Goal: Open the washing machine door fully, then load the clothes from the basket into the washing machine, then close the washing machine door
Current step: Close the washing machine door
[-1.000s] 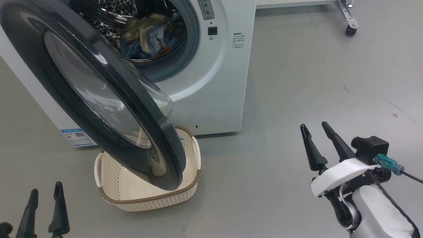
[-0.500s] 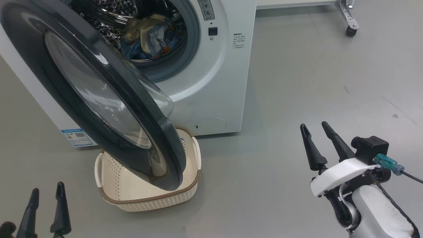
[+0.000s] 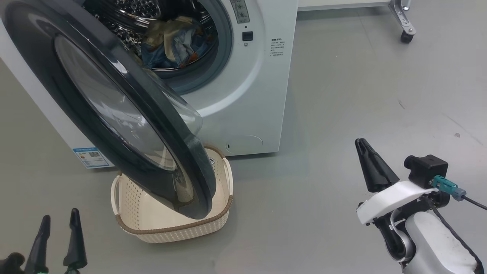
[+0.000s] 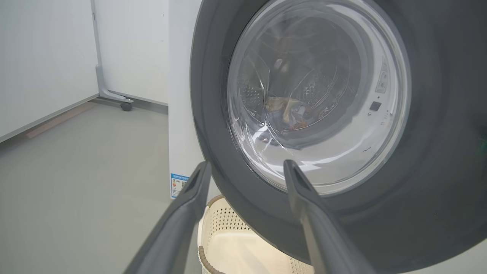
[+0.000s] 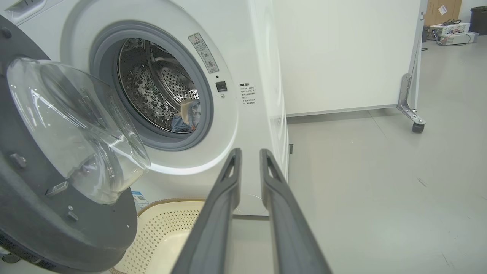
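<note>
The washing machine (image 3: pixel 258 95) stands with its black-rimmed door (image 3: pixel 114 106) swung out towards me, the lower edge hanging over the cream basket (image 3: pixel 152 219). I see no clothes in the part of the basket that shows. Blue and cream clothes (image 3: pixel 175 42) lie in the steel drum, and the right wrist view shows the clothes (image 5: pixel 188 114) too. My left gripper (image 3: pixel 60 214) is open at the lower left, well short of the door's outer face (image 4: pixel 437 152). Off to the right over the floor, my right gripper (image 3: pixel 361 142) is shut on nothing, its fingers (image 5: pixel 236 163) nearly touching.
A white panel on a caster wheel (image 3: pixel 405 36) stands at the back right. Open grey floor (image 3: pixel 361 83) lies right of the machine. A blue label sticker (image 3: pixel 91 156) marks the machine's lower left corner.
My right gripper's fingers have come together from a spread stance. The head view has shifted slightly; the door, basket and clothes stay put.
</note>
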Robot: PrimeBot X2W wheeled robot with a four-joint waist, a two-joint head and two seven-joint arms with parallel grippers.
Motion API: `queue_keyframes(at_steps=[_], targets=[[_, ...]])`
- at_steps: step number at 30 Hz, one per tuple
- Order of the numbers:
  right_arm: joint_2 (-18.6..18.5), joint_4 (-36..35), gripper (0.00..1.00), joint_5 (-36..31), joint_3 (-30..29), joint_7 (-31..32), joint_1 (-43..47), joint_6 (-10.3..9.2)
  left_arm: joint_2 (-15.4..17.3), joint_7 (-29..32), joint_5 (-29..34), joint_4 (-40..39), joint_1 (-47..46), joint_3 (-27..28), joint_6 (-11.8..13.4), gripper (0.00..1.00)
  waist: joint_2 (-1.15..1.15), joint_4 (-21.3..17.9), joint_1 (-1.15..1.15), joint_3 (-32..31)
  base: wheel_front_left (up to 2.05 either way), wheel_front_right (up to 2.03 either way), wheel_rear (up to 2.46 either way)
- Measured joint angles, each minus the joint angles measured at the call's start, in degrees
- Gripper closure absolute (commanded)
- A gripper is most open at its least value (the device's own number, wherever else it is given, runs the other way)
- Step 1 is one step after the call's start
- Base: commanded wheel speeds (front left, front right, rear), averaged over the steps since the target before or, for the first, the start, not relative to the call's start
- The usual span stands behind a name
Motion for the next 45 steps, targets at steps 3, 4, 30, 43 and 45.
queue_keyframes(at_steps=[3,4,30,43,45], targets=[[-0.3,-0.7,1.0,-0.1,-0.5,0.0,-0.1,0.0,-0.3,0.0,0.0,0.2,-0.9,-1.2,0.0,0.0,0.0,0.6,0.0,-0.2,0.0,0.0,0.0],[-0.3,-1.1,1.0,-0.1,-0.6,0.0,-0.1,0.0,-0.3,0.0,0.0,0.3,-1.0,-1.2,0.0,0.0,0.0,0.8,0.0,-0.2,0.0,0.0,0.0],[1.2,-12.6,1.0,-2.8,4.4,0.0,-4.9,0.0,-0.6,0.0,0.0,2.6,-1.2,-2.8,0.0,0.0,0.0,12.1,0.0,-2.9,0.0,0.0,0.0],[2.8,-17.7,1.0,-0.5,9.8,0.0,-5.9,0.0,-0.6,0.0,0.0,3.0,-1.1,-2.9,0.0,0.0,0.0,16.2,0.0,-3.9,0.0,0.0,0.0],[2.6,-17.7,1.0,-0.5,11.6,0.0,-5.9,0.0,-0.6,0.0,0.0,3.0,-1.1,-3.0,0.0,0.0,0.0,16.9,0.0,-3.9,0.0,0.0,0.0]])
